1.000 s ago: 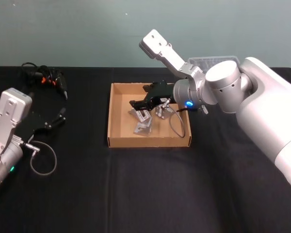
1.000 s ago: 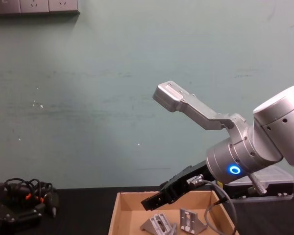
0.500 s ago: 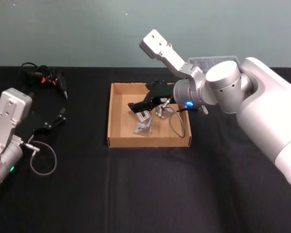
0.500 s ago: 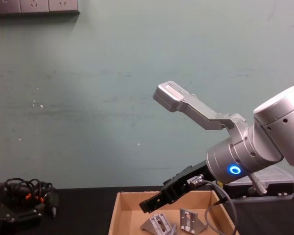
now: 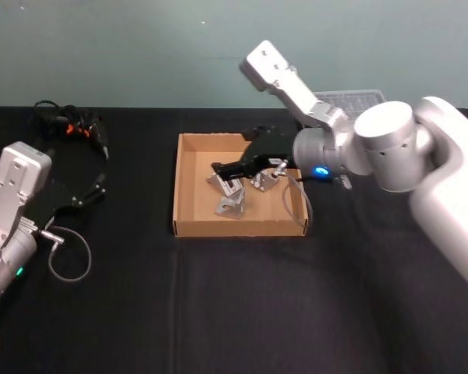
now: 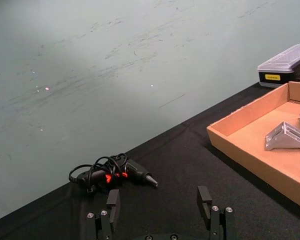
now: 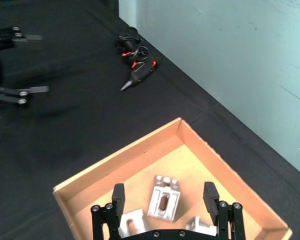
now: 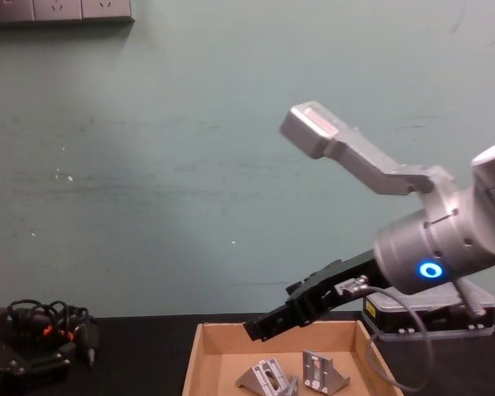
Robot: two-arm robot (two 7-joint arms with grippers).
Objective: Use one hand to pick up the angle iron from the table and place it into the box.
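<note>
Angle iron (image 7: 163, 203) lies on the floor of the box (image 5: 189, 223) near its middle, with other brackets beside it — apparently delivered. Right gripper (image 7: 165, 197) hangs above it, jaws spread and empty. Left gripper (image 6: 160, 206) rests open by the table's (image 5: 218, 312) left edge — parked.
</note>
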